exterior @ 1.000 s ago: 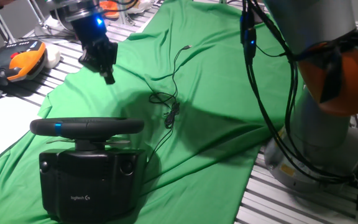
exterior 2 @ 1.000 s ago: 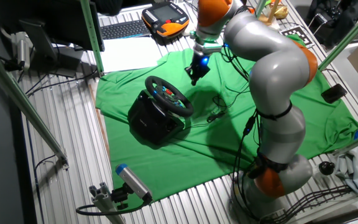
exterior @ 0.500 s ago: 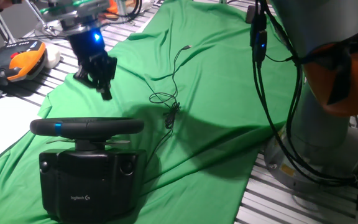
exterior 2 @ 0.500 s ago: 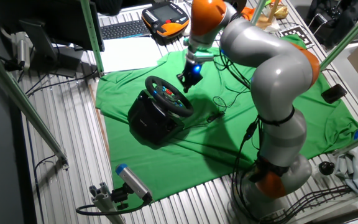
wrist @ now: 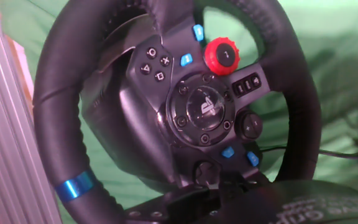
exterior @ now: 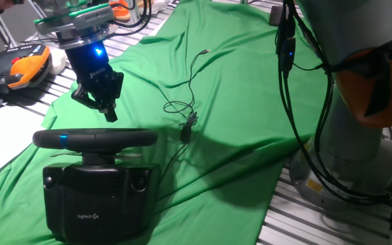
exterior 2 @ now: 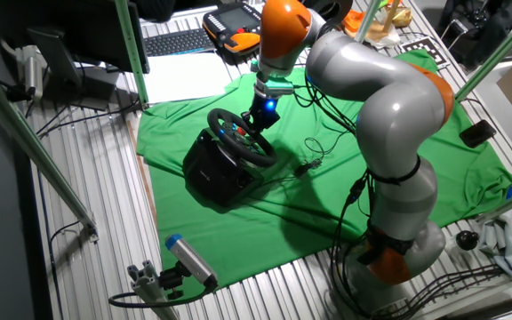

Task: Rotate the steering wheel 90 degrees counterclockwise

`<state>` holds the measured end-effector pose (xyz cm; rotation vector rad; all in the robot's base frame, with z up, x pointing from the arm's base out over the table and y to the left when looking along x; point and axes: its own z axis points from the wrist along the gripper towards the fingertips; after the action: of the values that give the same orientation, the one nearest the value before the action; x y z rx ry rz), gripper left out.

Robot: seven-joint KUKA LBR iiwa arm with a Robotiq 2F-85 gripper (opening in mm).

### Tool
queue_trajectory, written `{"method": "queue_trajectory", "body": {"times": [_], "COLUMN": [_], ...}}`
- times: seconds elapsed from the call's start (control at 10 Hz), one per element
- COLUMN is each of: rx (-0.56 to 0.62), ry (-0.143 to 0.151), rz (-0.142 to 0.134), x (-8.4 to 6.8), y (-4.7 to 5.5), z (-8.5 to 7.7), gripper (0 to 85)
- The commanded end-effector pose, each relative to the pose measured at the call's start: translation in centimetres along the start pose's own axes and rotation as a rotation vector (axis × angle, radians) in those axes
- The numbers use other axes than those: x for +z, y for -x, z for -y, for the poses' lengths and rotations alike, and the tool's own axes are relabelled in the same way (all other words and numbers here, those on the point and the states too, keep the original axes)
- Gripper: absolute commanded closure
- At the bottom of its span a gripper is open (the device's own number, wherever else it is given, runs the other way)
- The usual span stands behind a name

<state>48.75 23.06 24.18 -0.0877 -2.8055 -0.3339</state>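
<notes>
The steering wheel (exterior: 94,139) sits near the front-left corner of the green cloth (exterior: 237,88), which is soft, matte fabric, rumpled into folds over a ribbed metal table (exterior 2: 87,204). Its rim is thick, black and padded, with a faintly grained surface; from one fixed view it shows edge-on as a flat dark bar carrying a small blue band. Below it stands the boxy black plastic base (exterior: 94,197), smooth-sided, with a white logo low on its face.

The hand view looks straight onto the wheel face (wrist: 197,106): a glossy black hub with round and oval buttons, a knurled red dial (wrist: 221,56), small blue tabs, and a shiny blue metallic band (wrist: 75,185) wrapped around the rim.

The gripper (exterior: 101,102) hangs just behind and above the rim, close to it but clear of it, with a blue lamp glowing on the wrist above. The black fingers point downward; they are closed.

The arm (exterior 2: 372,80) is built of smooth grey rounded segments with orange joints. A thin black cable (exterior: 186,109) lies in loose loops on the cloth beside the wheel. An orange-and-black tool (exterior: 26,68) rests on the table beyond the cloth's edge.
</notes>
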Motion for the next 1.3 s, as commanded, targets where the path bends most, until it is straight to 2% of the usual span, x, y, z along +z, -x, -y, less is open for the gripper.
{"method": "queue_trajectory", "body": {"times": [0.0, 0.1, 0.2, 0.4, 0.6, 0.8, 0.9, 1.0, 1.1, 1.2], "rx": [0.003, 0.003, -0.005, -0.017, -0.038, -0.038, -0.040, -0.018, -0.013, -0.014], "ry": [-0.002, -0.012, -0.011, -0.004, -0.008, -0.078, -0.070, -0.077, -0.103, -0.101], "rz": [0.012, 0.025, 0.027, 0.011, 0.037, 0.076, 0.078, 0.075, 0.063, 0.049], "x": [-0.01, -0.01, -0.01, -0.01, -0.01, -0.01, -0.01, -0.01, -0.01, -0.01], "y": [-0.02, -0.02, -0.02, -0.02, -0.02, -0.02, -0.02, -0.02, -0.02, -0.02], "z": [0.00, 0.00, 0.00, 0.00, 0.00, 0.00, 0.00, 0.00, 0.00, 0.00], "gripper": [85.0, 85.0, 85.0, 85.0, 85.0, 85.0, 85.0, 85.0, 85.0, 85.0]}}
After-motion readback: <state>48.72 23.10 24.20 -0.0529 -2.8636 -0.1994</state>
